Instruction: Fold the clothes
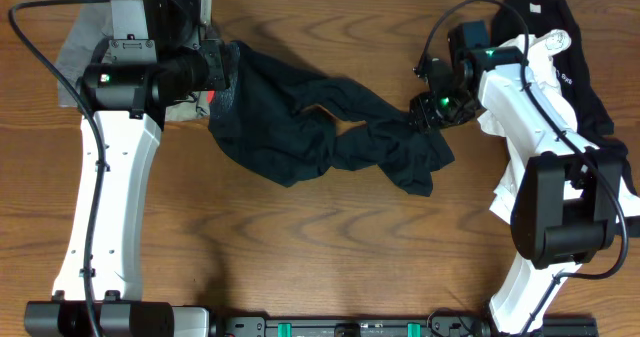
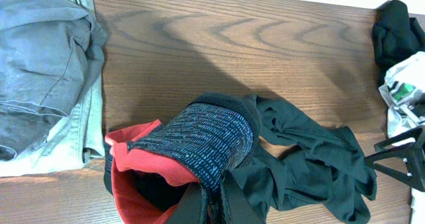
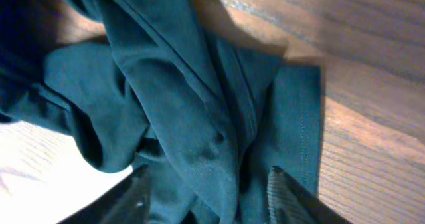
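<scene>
Two arms reach over a wood-grain table [image 1: 300, 247], and the black trousers [image 1: 320, 132] lie stretched between them, crumpled, across the middle of the table nearer the far edge. The left gripper [image 2: 214, 204] is pressed together on the waistband [image 2: 199, 141], a grey speckled knit band turned up so its red-orange lining shows beneath. The cloth trails away from there in soft twisted ropes toward the right side. At that end the right gripper [image 3: 211, 197] hangs low over the bunched legs with its fingers [image 3: 136, 199] half open and closing, folds of the smooth dark fabric lying between them and a stitched hem showing flat on the wood just beside. Near the far left corner sits a stack of grey garments [image 2: 46, 71], folded flat, a paler one under the darker; the left arm hangs partly over it and the waistband lies just beside its edge. By the far right corner a black garment [image 1: 580, 77] and a white garment [image 1: 556, 43] lie heaped together, loose and rumpled, with the right arm crossing over them.
</scene>
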{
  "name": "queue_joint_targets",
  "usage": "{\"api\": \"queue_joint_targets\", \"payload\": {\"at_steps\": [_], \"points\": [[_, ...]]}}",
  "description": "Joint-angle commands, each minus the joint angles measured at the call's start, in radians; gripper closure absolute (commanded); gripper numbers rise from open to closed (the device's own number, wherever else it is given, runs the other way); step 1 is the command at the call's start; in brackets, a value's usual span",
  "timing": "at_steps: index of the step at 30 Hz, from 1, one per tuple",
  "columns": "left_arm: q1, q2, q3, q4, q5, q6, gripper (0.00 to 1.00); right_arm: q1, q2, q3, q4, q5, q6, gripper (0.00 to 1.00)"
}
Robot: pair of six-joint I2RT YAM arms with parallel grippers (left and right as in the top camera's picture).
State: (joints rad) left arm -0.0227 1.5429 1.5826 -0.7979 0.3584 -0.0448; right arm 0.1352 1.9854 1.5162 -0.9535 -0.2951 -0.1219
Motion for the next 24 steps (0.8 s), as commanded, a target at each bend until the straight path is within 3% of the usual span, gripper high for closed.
{"api": "queue_joint_targets", "payload": {"at_steps": [1, 10, 13, 18, 24], "points": [[0.002, 0.005, 0.005, -0.003, -0.014, 0.030, 0.94, 0.005, 0.003, -0.045, 0.021, -0.012, -0.003, 0.55], [0.002, 0.006, 0.005, -0.006, -0.039, 0.030, 0.94, 0.005, 0.003, -0.110, 0.114, -0.037, 0.016, 0.82], [0.002, 0.006, 0.005, -0.006, -0.039, 0.030, 0.94, 0.005, 0.003, -0.115, 0.143, -0.024, 0.016, 0.99], [0.002, 0.006, 0.005, 0.006, -0.039, 0.033, 0.93, -0.016, 0.003, -0.067, 0.209, 0.012, 0.021, 0.99], [0.002, 0.006, 0.005, 0.022, -0.084, 0.033, 0.94, -0.096, 0.002, 0.175, 0.141, 0.018, 0.020, 0.99]]}}
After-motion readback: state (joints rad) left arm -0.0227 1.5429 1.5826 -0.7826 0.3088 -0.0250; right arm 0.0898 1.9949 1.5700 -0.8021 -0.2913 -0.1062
